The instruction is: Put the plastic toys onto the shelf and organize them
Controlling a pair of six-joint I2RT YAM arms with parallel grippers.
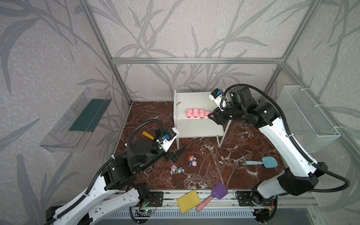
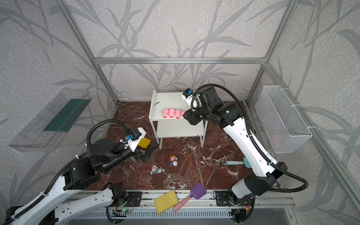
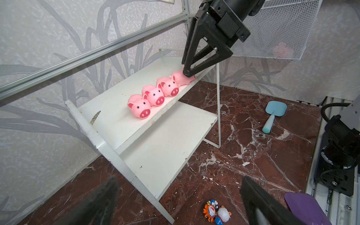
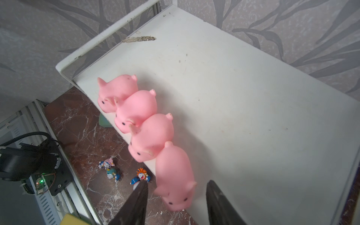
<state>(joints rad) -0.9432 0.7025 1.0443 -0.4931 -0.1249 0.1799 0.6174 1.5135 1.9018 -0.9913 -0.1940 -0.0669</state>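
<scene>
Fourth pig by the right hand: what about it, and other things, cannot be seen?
- Fourth pig: in both top views the right hand hides most of it; in the left wrist view, part.
- Yellow shovel: the left arm covers part in both top views.
- Pink thing in the wire basket: mesh blurs it, left wrist view.

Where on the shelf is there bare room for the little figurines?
The lower board is bare where visible. On the upper board, the strip between the pigs and the wall is bare. Its front edge is crowded: four pigs in a row, the right gripper astride the end one.
</scene>
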